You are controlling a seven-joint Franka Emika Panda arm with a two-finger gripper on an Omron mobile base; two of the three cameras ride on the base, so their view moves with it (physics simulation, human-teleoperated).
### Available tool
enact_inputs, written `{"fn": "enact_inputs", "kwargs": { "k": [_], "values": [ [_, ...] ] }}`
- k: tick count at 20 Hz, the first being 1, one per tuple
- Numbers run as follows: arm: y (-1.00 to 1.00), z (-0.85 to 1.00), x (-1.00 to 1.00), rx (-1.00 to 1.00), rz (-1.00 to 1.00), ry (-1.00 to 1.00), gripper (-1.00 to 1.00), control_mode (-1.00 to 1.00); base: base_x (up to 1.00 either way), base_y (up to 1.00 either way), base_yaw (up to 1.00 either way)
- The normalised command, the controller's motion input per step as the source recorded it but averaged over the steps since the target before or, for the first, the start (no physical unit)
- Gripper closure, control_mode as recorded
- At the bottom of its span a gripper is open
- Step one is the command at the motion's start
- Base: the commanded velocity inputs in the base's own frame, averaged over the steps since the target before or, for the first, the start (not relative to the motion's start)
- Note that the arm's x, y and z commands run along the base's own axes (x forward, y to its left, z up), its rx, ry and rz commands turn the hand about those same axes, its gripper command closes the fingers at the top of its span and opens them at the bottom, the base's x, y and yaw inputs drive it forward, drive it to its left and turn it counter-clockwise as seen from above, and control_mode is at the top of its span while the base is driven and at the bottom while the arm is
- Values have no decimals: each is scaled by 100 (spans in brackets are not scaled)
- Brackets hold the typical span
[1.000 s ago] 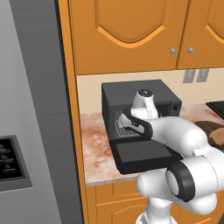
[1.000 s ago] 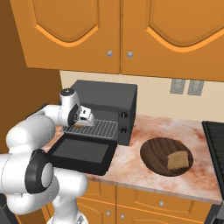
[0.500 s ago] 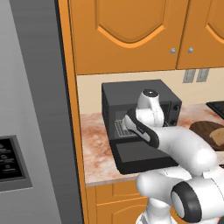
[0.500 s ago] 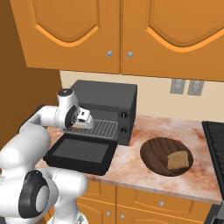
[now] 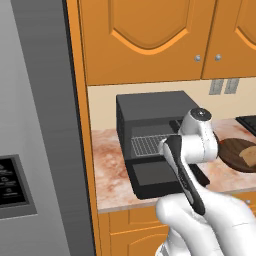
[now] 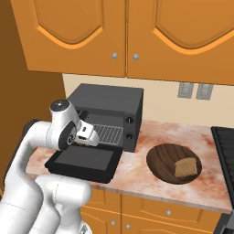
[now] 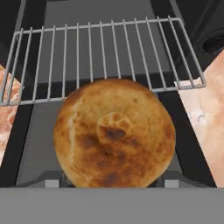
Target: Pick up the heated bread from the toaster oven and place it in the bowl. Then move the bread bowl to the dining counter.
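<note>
Early stage: heated bread centre of hand view, between the fingertips at bottom edge, held up just in front of the wire rack of the toaster oven, door dropped. Gripper at oven mouth, centre-left in right base view; jaws apart around bun, pinching it. Left: carry bun over, drop in bowl at lower right w/ tan slice already in it, then carry bowl to dining counter.

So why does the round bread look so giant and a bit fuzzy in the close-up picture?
Hand view: the camera sits right over the heated bread, so it looms large and soft-edged, with the wire rack behind it. Right base view: the toaster oven and bowl look evenly lit, no glare.
</note>
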Motion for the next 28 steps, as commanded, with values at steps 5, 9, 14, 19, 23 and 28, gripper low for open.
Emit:
{"fn": "enact_inputs", "kwargs": {
  "k": [5, 9, 14, 19, 23, 28],
  "values": [
    [-72, 65, -96, 6, -22, -3, 100, -100, 0, 0, 0],
    [-100, 44, -49, 9, -22, -1, 100, -100, 0, 0, 0],
    [-100, 22, 13, 11, -26, 1, 100, -100, 0, 0, 0],
    [-100, 1, 61, 4, -22, 17, 100, -100, 0, 0, 0],
    [-100, -13, 98, 0, -12, 28, 100, -100, 0, 0, 0],
    [-64, -28, 55, 0, -6, 10, 100, -100, 0, 0, 0]
  ]
}}
